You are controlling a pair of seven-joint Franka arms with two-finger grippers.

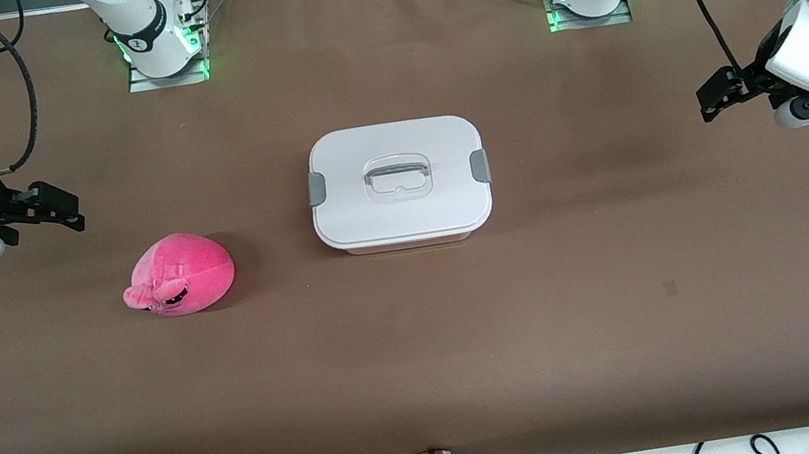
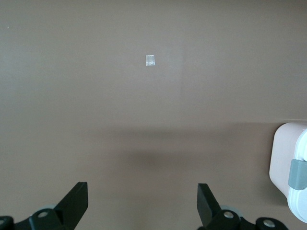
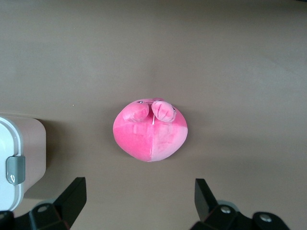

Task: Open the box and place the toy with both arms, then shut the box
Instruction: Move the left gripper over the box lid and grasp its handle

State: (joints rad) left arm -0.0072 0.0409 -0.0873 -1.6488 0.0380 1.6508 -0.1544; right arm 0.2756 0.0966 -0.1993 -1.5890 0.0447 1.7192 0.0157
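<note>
**Box shut, toy out, both hands up and waiting**

Nearest to my front camera on the brown counter (image 1: 425,354) lies the toy (image 1: 178,275), a round pink plush toward the right arm's end, resting on its side with its nubs and dark face mark turned toward the camera. A little farther from the camera, at mid-counter and well apart from the toy, sits the box (image 1: 398,183). Its white lid is on, a grey clip sits at each short side, and the clear handle lies flat in its recess.

My right hand (image 1: 57,210) hangs over bare counter near the toy, fingers spread wide with nothing between them. My left hand (image 1: 717,98) hangs over the opposite end, likewise wide and empty.
</note>
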